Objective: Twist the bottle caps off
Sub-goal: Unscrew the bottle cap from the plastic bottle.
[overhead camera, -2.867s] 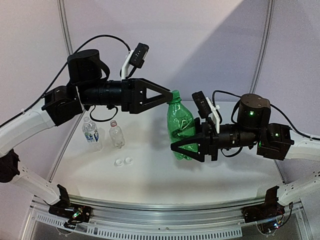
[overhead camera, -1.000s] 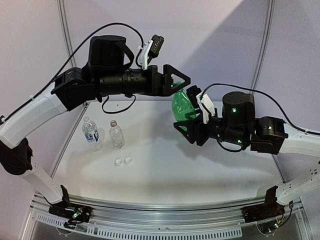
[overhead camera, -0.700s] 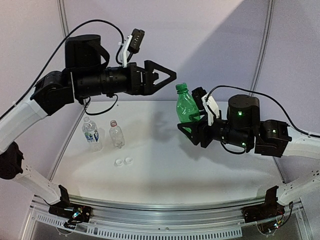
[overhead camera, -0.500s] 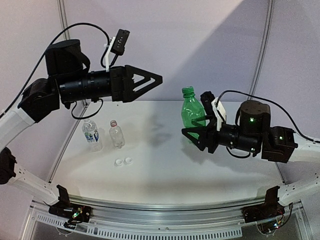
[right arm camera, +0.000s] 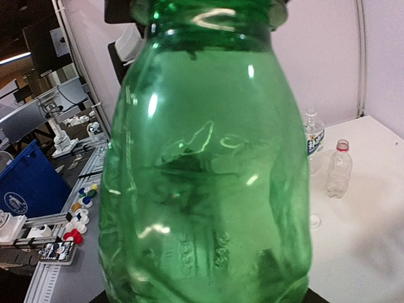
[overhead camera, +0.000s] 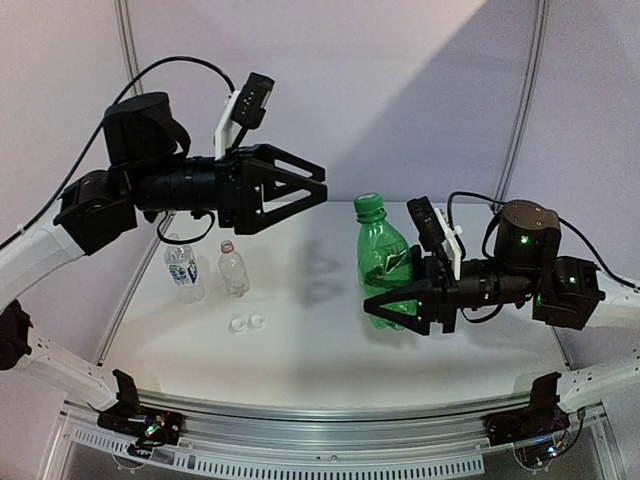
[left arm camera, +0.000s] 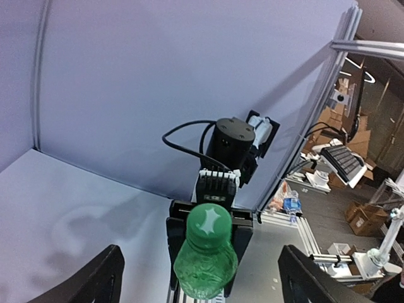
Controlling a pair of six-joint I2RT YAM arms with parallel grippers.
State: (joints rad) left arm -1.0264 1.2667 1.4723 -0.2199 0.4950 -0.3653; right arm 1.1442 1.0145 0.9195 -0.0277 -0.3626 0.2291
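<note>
- The green bottle (overhead camera: pixel 385 262) is clamped low on its body by the right gripper (overhead camera: pixel 386 312), whose jaws are closed against its two sides.
- The bottle is held roughly upright, with its neck rising above the right gripper's fingers. Whether its base touches the surface (overhead camera: pixel 320 360) cannot be told.
- The green cap (overhead camera: pixel 368 207) is seen seated on the bottle's neck, well above the right gripper's fingers.
- The left gripper (overhead camera: pixel 318 190) is spread wide and nothing is held in it.
- The left gripper is pointed toward the green cap. A clear gap is seen between its fingertips and the cap in the overhead view.
- In the left wrist view, the cap's top is seen ahead of the left gripper and centred between its two parted fingers, with neither finger touching it.
- The right wrist view is almost filled by the green bottle's ribbed body, close in front of that gripper.
- The labelled clear bottle (overhead camera: pixel 182 265) and the unlabelled clear bottle (overhead camera: pixel 232 268) are stood upright side by side below the left gripper's arm, well apart from both grippers.
- Neither clear bottle's neck is seen to carry a cap.
- Two white caps (overhead camera: pixel 247 322) are laid on the surface just beside each other, near those two bottles and on their near side.
</note>
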